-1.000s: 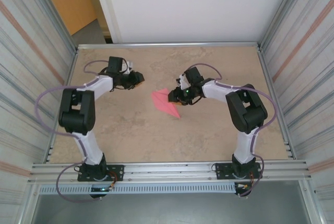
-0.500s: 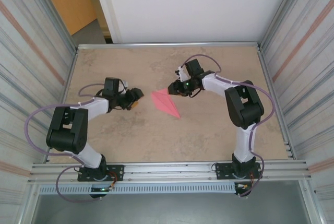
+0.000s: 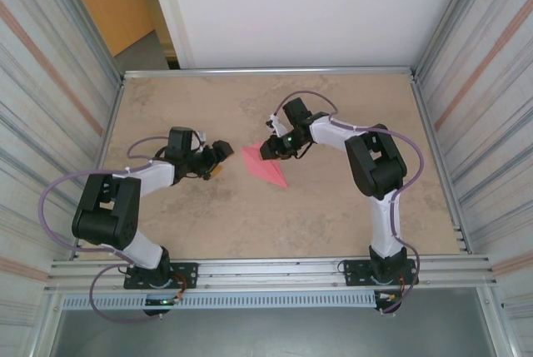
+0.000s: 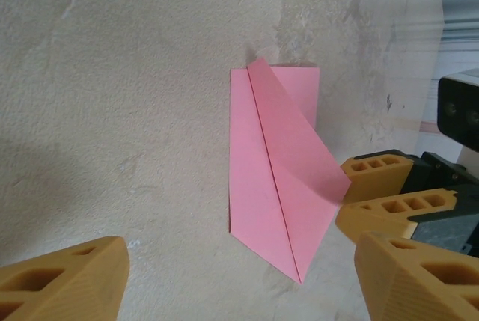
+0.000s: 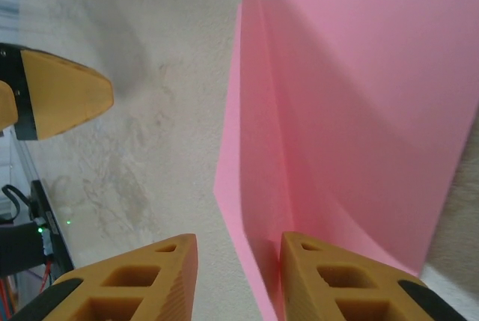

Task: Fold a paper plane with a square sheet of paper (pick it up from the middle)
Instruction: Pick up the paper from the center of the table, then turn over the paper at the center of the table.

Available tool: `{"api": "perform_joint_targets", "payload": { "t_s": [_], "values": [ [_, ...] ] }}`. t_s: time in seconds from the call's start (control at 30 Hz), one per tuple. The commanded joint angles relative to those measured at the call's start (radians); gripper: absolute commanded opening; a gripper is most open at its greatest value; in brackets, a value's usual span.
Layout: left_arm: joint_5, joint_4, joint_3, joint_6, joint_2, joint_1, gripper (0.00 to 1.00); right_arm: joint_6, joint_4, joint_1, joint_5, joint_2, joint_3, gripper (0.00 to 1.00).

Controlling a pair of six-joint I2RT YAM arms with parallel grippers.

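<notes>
- your left pincer (image 3: 218, 156) gapes wide beside the creased square sheet of paper (image 3: 265, 166), mid-counter (image 3: 333, 215).
- your right pincer (image 3: 268, 149) is narrow at its raised flap; grip unclear.
- a skewed pinch could crumple the flap.

- The sheet of paper (image 3: 265, 167) lies on the table (image 3: 333, 224), near its middle, between the two grippers.
- The left gripper (image 3: 220, 155) sits to the sheet's left, near but apart.
- The right gripper (image 3: 266, 151) is at the sheet's far edge, with one finger (image 5: 340, 283) over the paper and the other (image 5: 127, 287) beside it over bare table.
</notes>
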Motion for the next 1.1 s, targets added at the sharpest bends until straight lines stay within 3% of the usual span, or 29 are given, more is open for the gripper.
{"api": "perform_joint_targets", "payload": {
  "t_s": [0.0,0.17,0.27,0.63,1.07],
  "values": [
    [0.0,0.025,-0.004,0.004,-0.039,-0.01,0.82,-0.032,-0.031,-0.003,-0.012,0.03,0.032,0.3],
    [0.007,0.029,-0.001,0.016,-0.062,-0.013,0.86,-0.021,-0.021,-0.011,-0.033,0.02,0.04,0.1],
    [0.043,0.049,0.013,0.034,-0.081,-0.019,0.87,0.026,0.038,-0.026,-0.062,-0.034,0.024,0.05],
    [0.218,0.252,0.113,0.043,-0.1,-0.106,0.84,0.332,0.324,-0.082,-0.223,-0.234,-0.067,0.05],
    [0.28,0.352,0.207,0.018,-0.007,-0.164,0.7,0.642,0.61,-0.086,-0.316,-0.292,-0.139,0.05]
  ]
}}
